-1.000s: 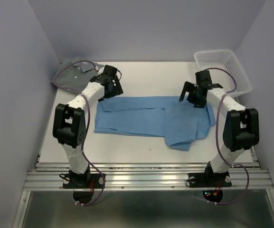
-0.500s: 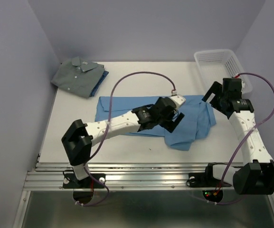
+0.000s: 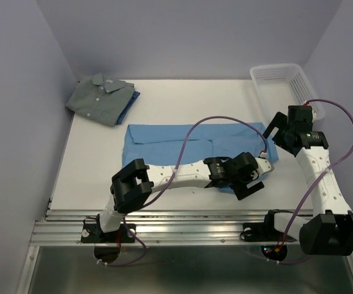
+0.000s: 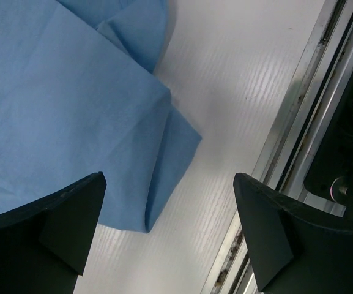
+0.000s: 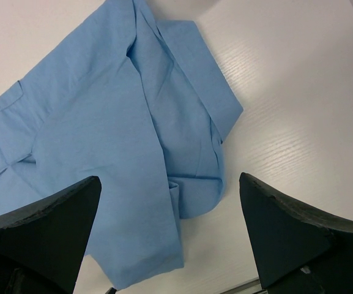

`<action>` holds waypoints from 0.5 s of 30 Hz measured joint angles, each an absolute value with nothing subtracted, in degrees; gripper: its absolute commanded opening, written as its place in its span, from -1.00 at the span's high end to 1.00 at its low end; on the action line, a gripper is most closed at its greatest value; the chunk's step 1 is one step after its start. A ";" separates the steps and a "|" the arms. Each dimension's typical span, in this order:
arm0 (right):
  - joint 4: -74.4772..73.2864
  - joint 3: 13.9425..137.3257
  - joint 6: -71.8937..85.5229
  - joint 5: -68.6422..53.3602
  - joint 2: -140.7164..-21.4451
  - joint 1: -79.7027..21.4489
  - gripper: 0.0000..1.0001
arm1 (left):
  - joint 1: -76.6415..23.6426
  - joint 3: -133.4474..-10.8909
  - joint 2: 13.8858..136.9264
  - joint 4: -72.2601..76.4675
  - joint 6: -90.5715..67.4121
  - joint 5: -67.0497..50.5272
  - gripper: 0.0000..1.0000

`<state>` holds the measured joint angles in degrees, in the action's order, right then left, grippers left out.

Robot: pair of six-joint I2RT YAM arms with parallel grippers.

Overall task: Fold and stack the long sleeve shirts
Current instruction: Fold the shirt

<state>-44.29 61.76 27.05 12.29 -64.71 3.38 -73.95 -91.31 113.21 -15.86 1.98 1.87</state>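
The light sky-blue shirt (image 3: 182, 144) lies spread out flat across the middle of the table. My left gripper (image 3: 254, 179) is open and empty, hovering over the shirt's near right corner (image 4: 72, 122), which lies in the space between the fingers. My right gripper (image 3: 275, 131) is open and empty above the shirt's right edge (image 5: 115, 135). The grey-green shirt (image 3: 100, 98) sits folded at the back left, on top of the darker blue shirt (image 3: 133, 99), of which only an edge shows.
A white mesh basket (image 3: 286, 79) stands at the back right corner. The metal rail (image 3: 188, 229) runs along the table's near edge, and it shows close beside my left gripper in the left wrist view (image 4: 323, 122).
My left arm has swept from the back left across the blue shirt to its near right corner. My right arm pulled back to the right, then held still. The shirt's near right flap has not shifted.
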 measured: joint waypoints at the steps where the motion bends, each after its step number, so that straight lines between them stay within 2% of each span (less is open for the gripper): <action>1: -44.36 61.76 26.89 12.23 -64.99 3.38 -1.00 | -74.06 -91.98 113.75 -15.86 1.96 1.63 -0.97; 13: -44.51 61.76 26.17 11.53 -65.47 3.38 -1.00 | -74.67 -95.92 122.65 -16.56 2.07 -2.22 -0.97; 15: -44.51 61.76 26.11 11.53 -65.47 3.38 -1.00 | -75.11 -95.92 122.96 -16.45 2.28 -2.85 -0.89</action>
